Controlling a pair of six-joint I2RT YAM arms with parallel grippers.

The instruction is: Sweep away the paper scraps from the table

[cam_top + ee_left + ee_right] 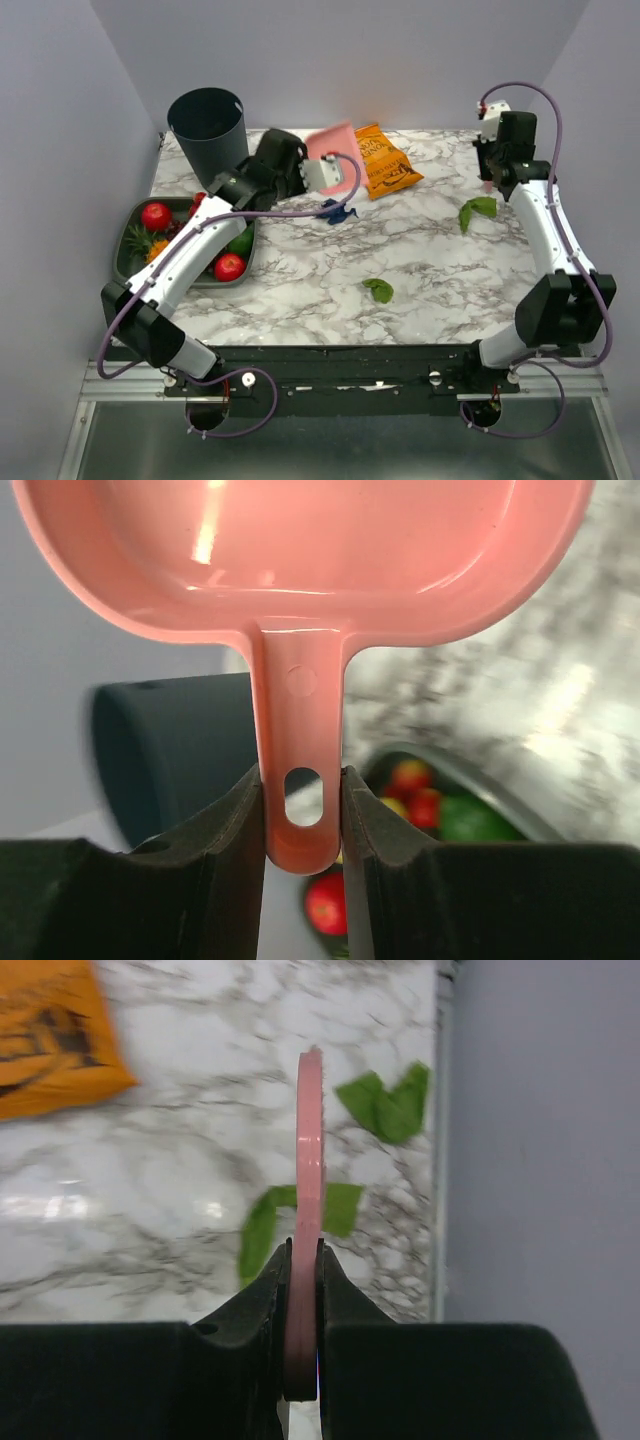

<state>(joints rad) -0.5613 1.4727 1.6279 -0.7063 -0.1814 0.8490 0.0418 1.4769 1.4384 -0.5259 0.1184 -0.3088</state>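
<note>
My left gripper (318,175) (303,790) is shut on the handle of a pink dustpan (330,143) (300,550), held raised beside the dark bin. No scraps show in the pan. A blue paper scrap (337,211) lies on the marble table (300,280) just below the pan. Green scraps lie at the right (478,210) and the front middle (379,290). My right gripper (488,182) (305,1250) is shut on a thin flat pink handle (310,1140), seen edge-on, above two green scraps (385,1105) (265,1230) by the table's right edge.
A dark round bin (208,125) (170,750) stands at the back left. A dark grey tray (127,262) of toy fruit sits at the left edge. An orange snack bag (385,160) (50,1040) lies at the back middle. Walls enclose the table on three sides.
</note>
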